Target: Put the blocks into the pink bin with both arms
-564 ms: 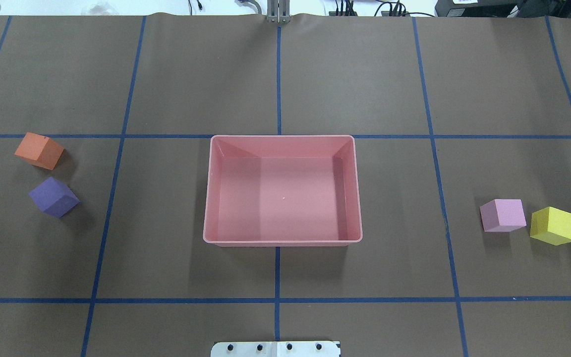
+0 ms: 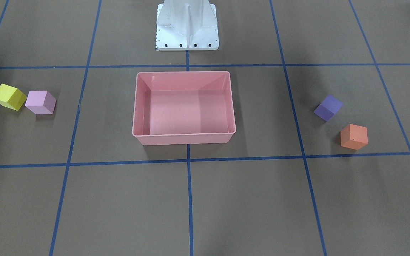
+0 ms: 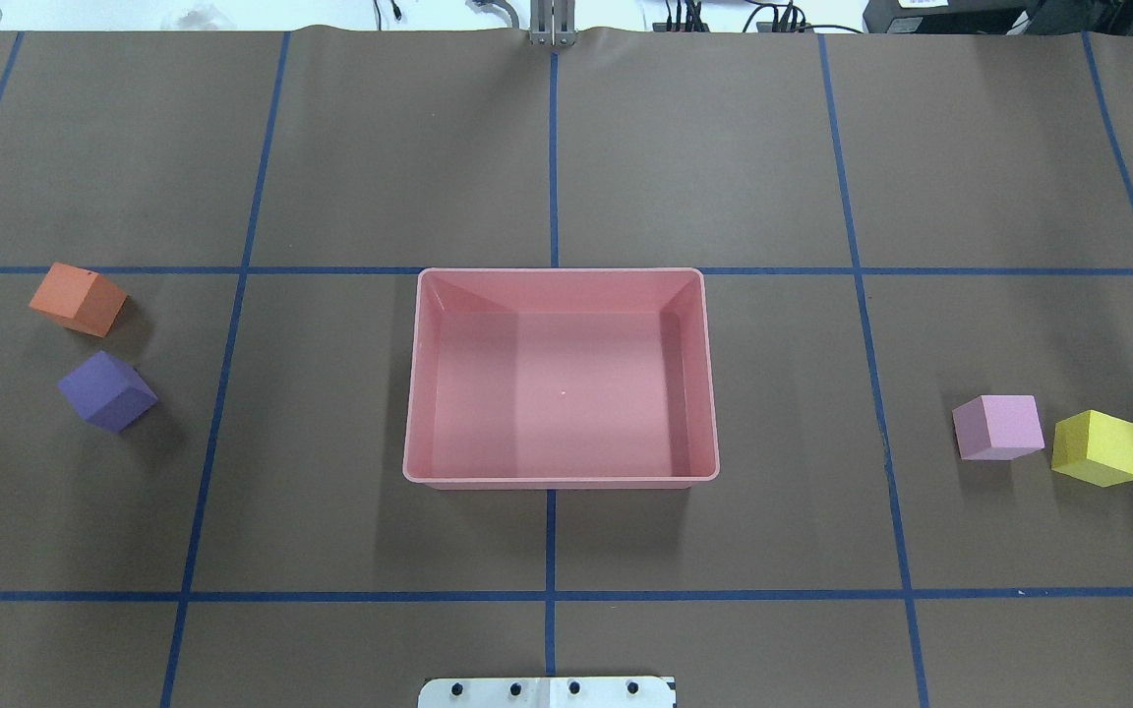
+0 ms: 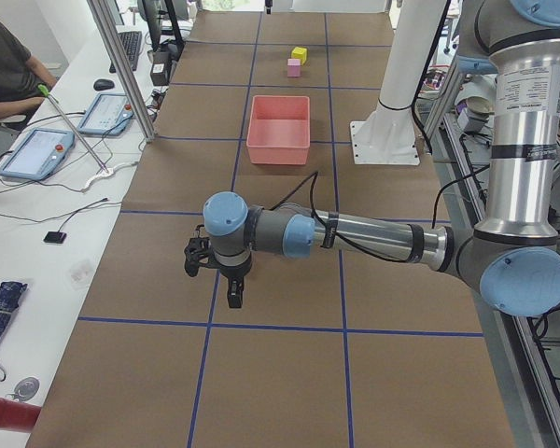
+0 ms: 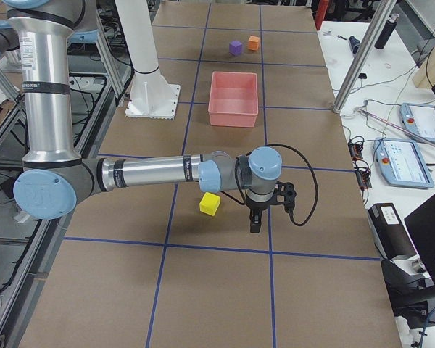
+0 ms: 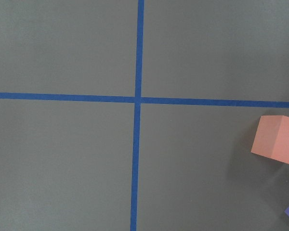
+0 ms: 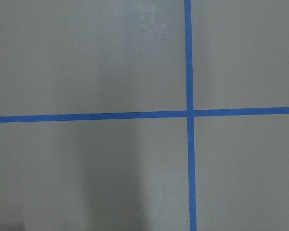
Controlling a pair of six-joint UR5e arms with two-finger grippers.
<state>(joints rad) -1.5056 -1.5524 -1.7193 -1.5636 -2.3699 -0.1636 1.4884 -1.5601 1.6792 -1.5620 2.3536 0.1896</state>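
Note:
The pink bin (image 3: pixel 562 270) sits empty at the table's middle, also in the front view (image 2: pixel 183 72). The orange block (image 3: pixel 78 298) and the purple block (image 3: pixel 107 391) lie to its left. The light pink block (image 3: pixel 997 427) and the yellow block (image 3: pixel 1099 448) lie to its right. My left gripper (image 4: pixel 231 294) shows only in the left side view, hanging above the table over the orange and purple blocks; I cannot tell if it is open. My right gripper (image 5: pixel 254 221) shows only in the right side view, beside the yellow block (image 5: pixel 209 204); I cannot tell its state. The left wrist view shows the orange block (image 6: pixel 276 142).
The white pedestal (image 2: pixel 187 25) stands behind the bin on the robot's side. Blue tape lines grid the brown table cover. A seated person (image 4: pixel 5 65) and tablets (image 4: pixel 37 154) are at a side desk beyond the table's far edge.

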